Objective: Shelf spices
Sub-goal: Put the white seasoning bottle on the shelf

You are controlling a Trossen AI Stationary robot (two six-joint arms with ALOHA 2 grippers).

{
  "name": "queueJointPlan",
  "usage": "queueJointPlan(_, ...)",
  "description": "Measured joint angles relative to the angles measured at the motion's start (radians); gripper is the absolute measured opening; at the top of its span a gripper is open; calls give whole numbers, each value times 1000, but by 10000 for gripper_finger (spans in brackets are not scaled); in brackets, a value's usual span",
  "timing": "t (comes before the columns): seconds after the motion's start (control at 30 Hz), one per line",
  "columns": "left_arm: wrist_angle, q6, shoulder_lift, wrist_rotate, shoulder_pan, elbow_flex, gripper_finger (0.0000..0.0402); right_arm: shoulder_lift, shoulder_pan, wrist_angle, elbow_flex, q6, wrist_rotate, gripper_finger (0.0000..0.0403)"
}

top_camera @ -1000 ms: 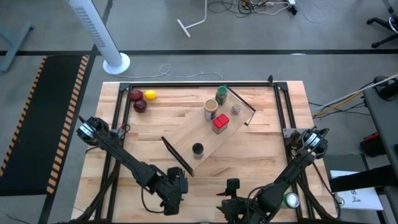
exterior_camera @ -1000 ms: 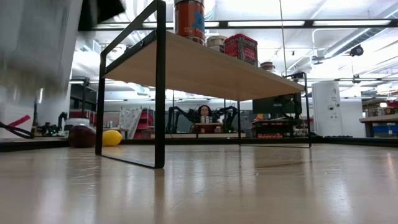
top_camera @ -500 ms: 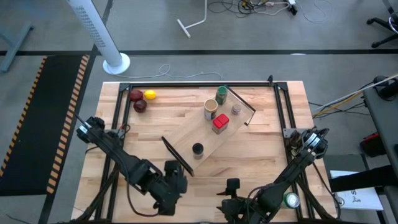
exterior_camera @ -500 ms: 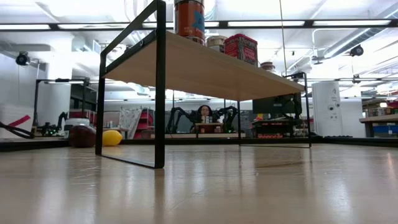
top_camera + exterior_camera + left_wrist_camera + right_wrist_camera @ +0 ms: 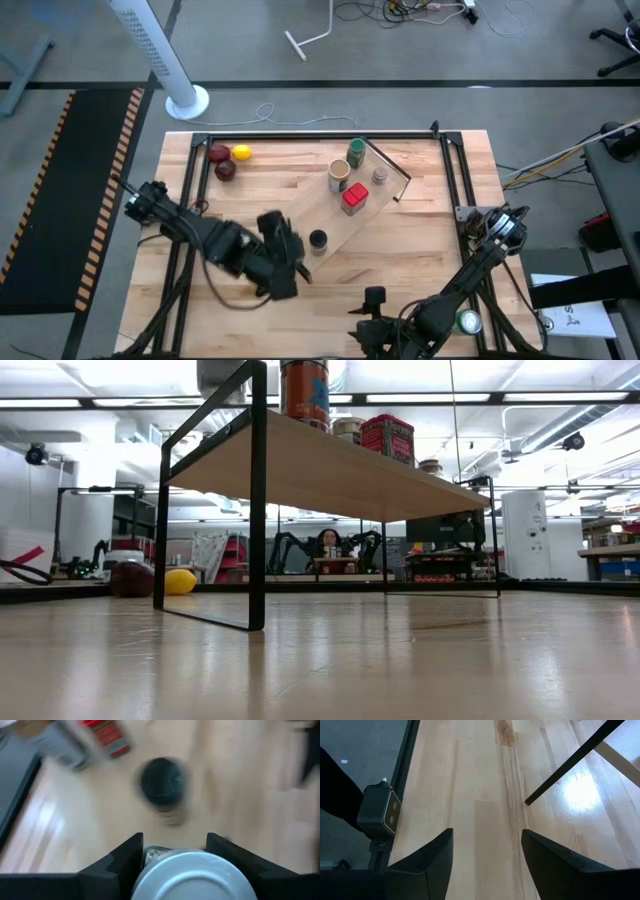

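On the shelf [image 5: 300, 232] stand five spices: green-lidded jar [image 5: 356, 152], tan cylinder [image 5: 339, 175], red box [image 5: 354, 198], grey-capped jar [image 5: 380, 176], black-capped jar [image 5: 318, 240]. The left gripper [image 5: 174, 851] grips a sixth, the white-capped jar [image 5: 190, 876]. The right gripper [image 5: 486, 851] is half open, holding nothing.

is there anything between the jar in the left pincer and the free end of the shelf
Nothing visible blocks it. The left pincer carries a white-capped jar near the shelf. Only the black-capped jar stands on that end, with bare plank around it. The other spices sit farther along.
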State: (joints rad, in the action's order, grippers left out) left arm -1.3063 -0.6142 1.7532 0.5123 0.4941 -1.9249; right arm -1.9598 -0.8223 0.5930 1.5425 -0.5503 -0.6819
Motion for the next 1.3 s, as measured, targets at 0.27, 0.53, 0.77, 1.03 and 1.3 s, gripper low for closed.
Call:
queueJointPlan(0.27,-42,-42,-34,3,-131,67,187,0,-2,0,0,0,0,217)
queueJointPlan(0.53,11,-68,-97,4,-205,176,188,0,-11,1,0,0,1,204)
queueJointPlan(0.77,235,-88,-234,-46,-234,386,189,0,-13,0,0,0,2,212)
queueJointPlan(1.03,415,-218,-397,-59,-243,603,189,0,-13,0,0,-1,1,220)
queueJointPlan(1.3,432,-320,-420,-84,-244,654,190,0,-13,0,0,0,1,207)
